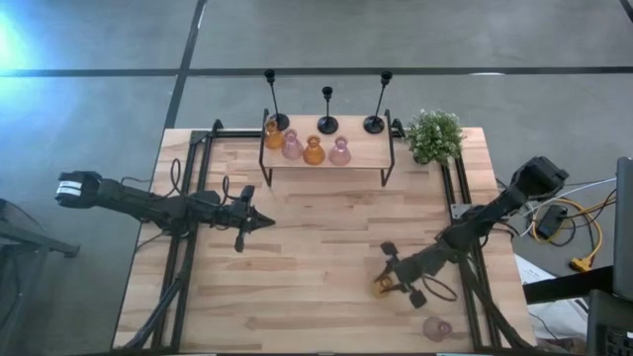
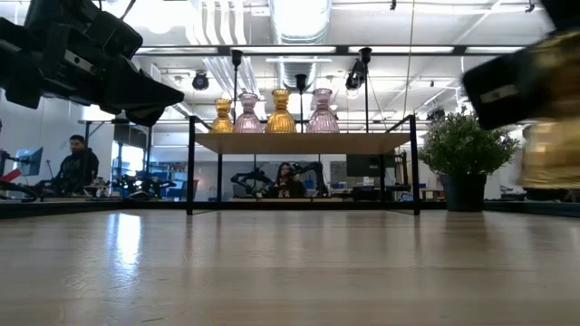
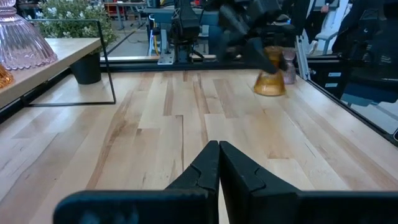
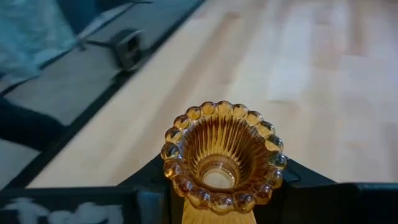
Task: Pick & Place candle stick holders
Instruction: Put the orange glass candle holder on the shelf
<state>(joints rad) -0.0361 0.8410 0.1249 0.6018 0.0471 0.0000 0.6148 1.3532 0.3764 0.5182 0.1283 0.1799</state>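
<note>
Right wrist view: right gripper (image 4: 221, 186) clamps amber glass holder (image 4: 222, 158), long axis upright, beaded mouth up; near right of table (image 1: 316, 267); left gripper (image 3: 219, 163) pinched shut, empty.

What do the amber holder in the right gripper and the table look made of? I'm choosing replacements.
Amber holder: likely pressed glass, glossy; it is translucent, ribbed, with a beaded rim. Table: pale wood, seemingly jointed strips with a slight sheen.
</note>
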